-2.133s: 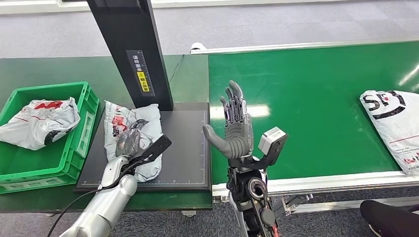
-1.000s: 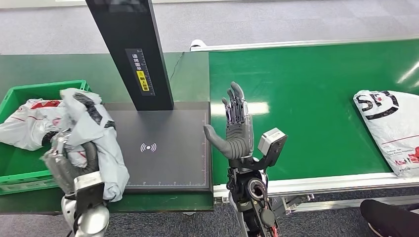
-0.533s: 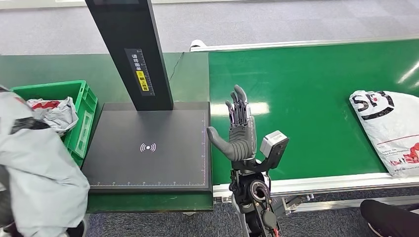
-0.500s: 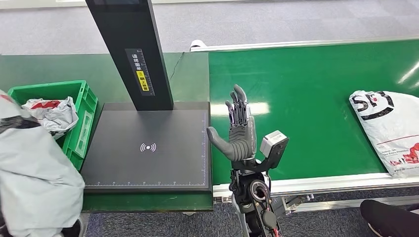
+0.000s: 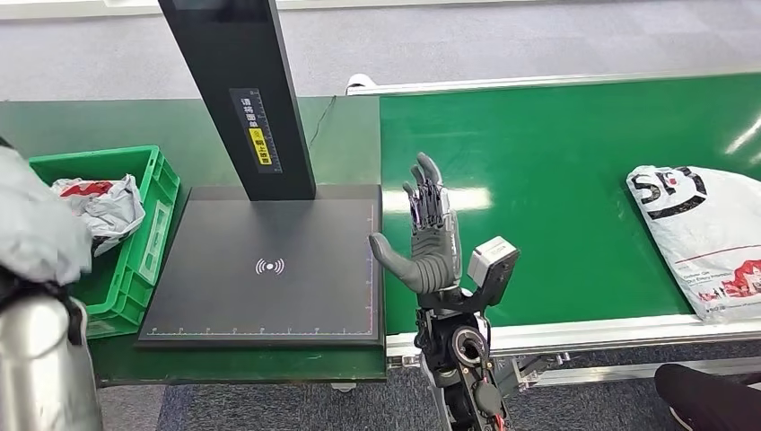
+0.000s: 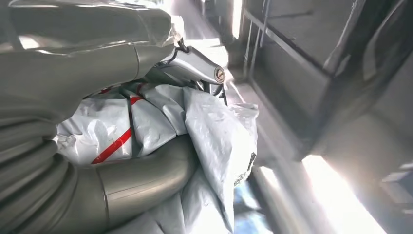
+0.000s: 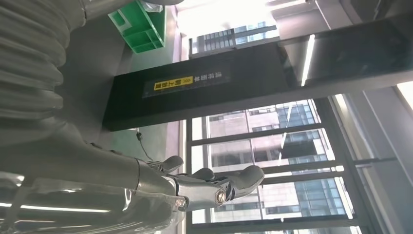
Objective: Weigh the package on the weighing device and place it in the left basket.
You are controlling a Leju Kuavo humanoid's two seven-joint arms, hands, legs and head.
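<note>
Package (image 6: 146, 122) held in left hand (image 6: 97, 146), fingers (image 6: 195, 66) mostly hidden.

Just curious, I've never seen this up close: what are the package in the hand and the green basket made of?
The package held by the left hand looks like thin grey-white plastic film: crinkled, slightly glossy. The green basket seems rigid moulded plastic, judging by its ribbed walls.

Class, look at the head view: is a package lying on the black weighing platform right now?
No. The weighing platform is bare; the left hand holds the grey package.
</note>
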